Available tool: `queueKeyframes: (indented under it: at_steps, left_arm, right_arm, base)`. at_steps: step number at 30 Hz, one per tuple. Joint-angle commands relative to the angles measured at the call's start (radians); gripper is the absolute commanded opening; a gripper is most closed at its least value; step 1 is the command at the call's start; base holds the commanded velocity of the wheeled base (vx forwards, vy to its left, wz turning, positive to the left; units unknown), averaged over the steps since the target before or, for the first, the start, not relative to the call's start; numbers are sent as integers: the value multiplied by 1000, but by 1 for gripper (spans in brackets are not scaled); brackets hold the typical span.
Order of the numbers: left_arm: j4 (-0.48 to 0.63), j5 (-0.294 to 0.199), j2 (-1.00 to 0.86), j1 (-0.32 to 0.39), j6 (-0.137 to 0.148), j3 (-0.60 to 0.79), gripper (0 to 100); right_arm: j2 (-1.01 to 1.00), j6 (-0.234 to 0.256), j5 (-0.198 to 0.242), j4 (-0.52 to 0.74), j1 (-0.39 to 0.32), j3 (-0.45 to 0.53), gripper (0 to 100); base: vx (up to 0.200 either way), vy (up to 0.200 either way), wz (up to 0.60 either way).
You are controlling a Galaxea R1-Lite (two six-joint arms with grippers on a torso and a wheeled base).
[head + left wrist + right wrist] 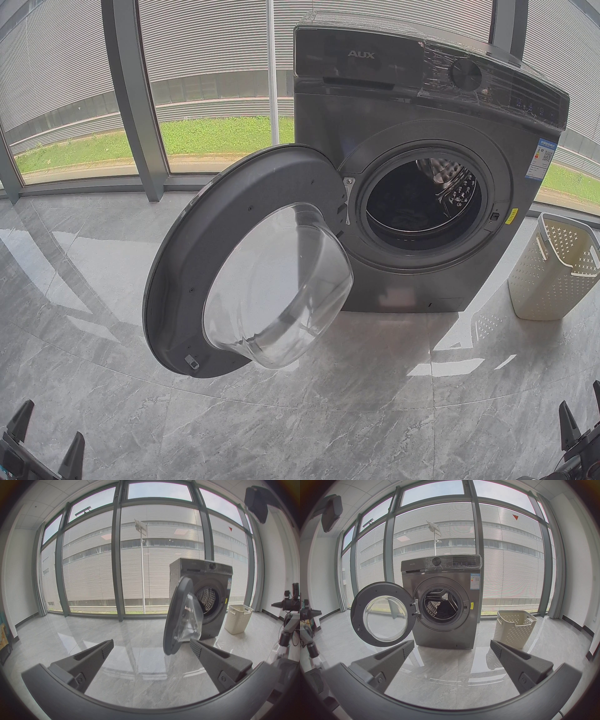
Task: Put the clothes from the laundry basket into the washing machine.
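Head view puts your left gripper (50,431) and right gripper (580,406) low at the near edge, both with fingers spread wide and holding nothing. They sit well apart from the work.

The laundry basket (556,269) stands far right, just beside the washing machine (431,187). You cannot see any clothes in the part of its inside that shows. The right wrist view has pale shapes in the drum (440,605) that may be cloth.

The likeliest trouble is the door (250,262). It hangs wide open toward the near left, between your left arm and the drum, so a straight reach could strike it.

The basket looks light and the floor (350,425) is glossy. A sideways nudge could slide or tip it, and a fingertip could snag in its perforated wall.
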Motion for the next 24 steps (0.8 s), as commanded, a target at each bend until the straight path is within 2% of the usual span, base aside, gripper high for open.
queueKeyframes:
  at_steps: [1,2,3,4,6,7,10,12,15,24]
  left_arm:
    - [28,-85,102,-39,-20,-225,100]
    - [86,-148,221,-86,-24,-269,100]
    - [86,-148,221,-86,-24,-269,100]
    - [55,-191,350,-139,-38,-297,100]
    - [-25,-197,468,-174,-57,-317,100]
    - [-25,-197,468,-174,-57,-317,100]
    - [-195,-208,709,-186,-78,-341,100]
    - [-238,-222,766,-189,-78,-343,100]
    - [-354,-277,912,-189,-72,-346,100]
    - [-505,-303,1163,-189,-78,-413,100]
  right_arm:
    - [-16,-1,0,0,-2,18,100]
    - [-16,2,0,1,-2,18,100]
    - [-16,2,0,1,-2,18,100]
    - [-16,5,-3,3,-2,18,100]
    - [-16,5,-3,3,0,18,100]
    - [-16,5,-3,3,0,18,100]
    - [-16,5,-1,3,-2,18,100]
    - [-16,3,-3,3,-2,18,100]
    - [-16,5,-3,3,-2,18,100]
    - [-16,5,-3,3,-2,18,100]
  base:
    - [0,0,0]
    - [0,0,0]
    - [0,0,0]
    - [0,0,0]
    - [0,0,0]
    - [0,0,0]
    - [0,0,0]
    - [0,0,0]
    - [0,0,0]
    - [0,0,0]
